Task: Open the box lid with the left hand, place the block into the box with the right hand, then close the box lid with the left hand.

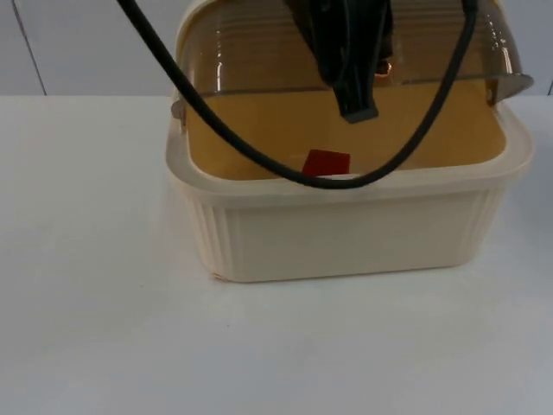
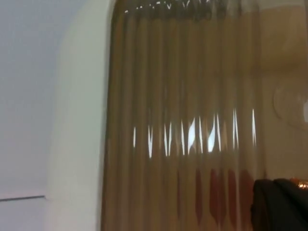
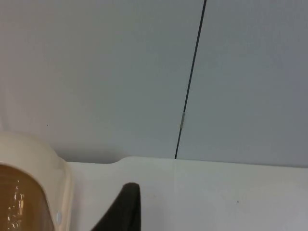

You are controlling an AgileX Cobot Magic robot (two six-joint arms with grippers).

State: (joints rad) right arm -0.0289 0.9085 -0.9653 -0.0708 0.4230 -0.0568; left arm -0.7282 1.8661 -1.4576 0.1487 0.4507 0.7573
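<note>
A cream box (image 1: 346,229) is seen standing on the white table (image 1: 104,328), its brown see-through lid (image 1: 346,47) raised and tilted back over the rear rim. A red block (image 1: 326,162) is seen lying on the box floor, close behind the front wall and near its middle. By this evidence the placing step is judged done and the closing of the lid remains.

A black gripper (image 1: 356,97) is seen reaching down over the box opening from the rear, its tip at the lid's front edge. It is judged to be the left gripper, since the left wrist view shows the ribbed brown lid (image 2: 192,120) at very close range with the red of the block showing through it. Whether its fingers are spread or pressed together cannot be told.

The right gripper (image 3: 122,211) is recorded off to the side of the box, waiting, looking past the lid's cream rim (image 3: 45,159) toward the grey partition wall (image 3: 96,72); the state of its fingers cannot be told either.

The relation governing the coming move: the lid sits below the left gripper's wrist, its long axis running across the table, hinged along the rear. The lid must swing forward and down onto the front rim. The block lies low, below the rim, so no fouling is expected. Open table is noted in front of and to both sides of the box.
</note>
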